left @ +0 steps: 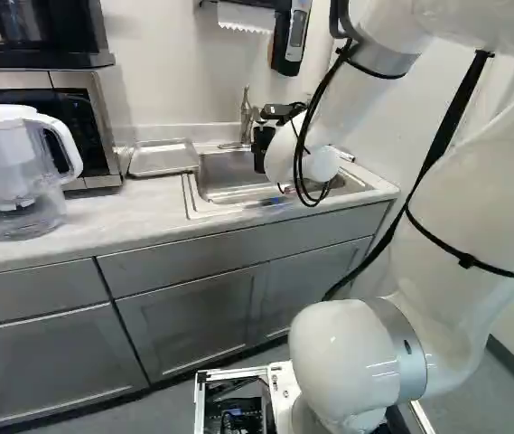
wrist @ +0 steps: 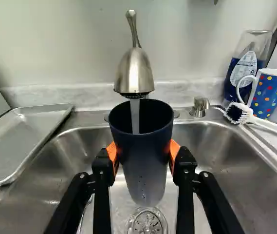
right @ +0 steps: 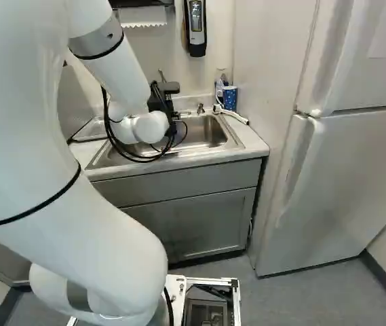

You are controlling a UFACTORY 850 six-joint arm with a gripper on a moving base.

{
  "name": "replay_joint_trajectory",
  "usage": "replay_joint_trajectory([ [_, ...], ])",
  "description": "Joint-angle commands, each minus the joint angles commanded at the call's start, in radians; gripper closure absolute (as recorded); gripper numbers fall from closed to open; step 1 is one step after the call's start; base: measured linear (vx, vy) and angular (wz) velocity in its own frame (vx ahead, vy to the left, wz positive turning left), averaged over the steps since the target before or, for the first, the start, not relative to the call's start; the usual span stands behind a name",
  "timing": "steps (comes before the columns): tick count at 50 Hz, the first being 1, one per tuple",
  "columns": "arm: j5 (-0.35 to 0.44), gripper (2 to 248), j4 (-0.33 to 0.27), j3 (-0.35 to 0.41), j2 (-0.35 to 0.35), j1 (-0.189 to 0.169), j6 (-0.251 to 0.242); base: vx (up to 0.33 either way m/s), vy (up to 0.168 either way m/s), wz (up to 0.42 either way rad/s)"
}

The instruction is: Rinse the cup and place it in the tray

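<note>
Clamping the dark cup (wrist: 141, 151) in our tool (left: 261, 147), we hold it over the sink (wrist: 55, 170) under running water (wrist: 135, 116); the tray (wrist: 24, 139) lies on the bench (left: 103, 226) towards ten o'clock, the fridge (right: 355, 183) towards three.

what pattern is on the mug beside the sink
Multicoloured dots on blue: the mug shows it best in the wrist view.

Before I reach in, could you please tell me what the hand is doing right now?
Hand: closed on the dark tumbler, under running water.
</note>
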Motion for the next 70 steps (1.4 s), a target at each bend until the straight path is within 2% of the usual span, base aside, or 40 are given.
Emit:
replay_joint_trajectory([
  [70, 0.0, 129, 0.0, 0.0, 0.0, 0.0, 0.0, 0.0, 0.0, 0.0],
])
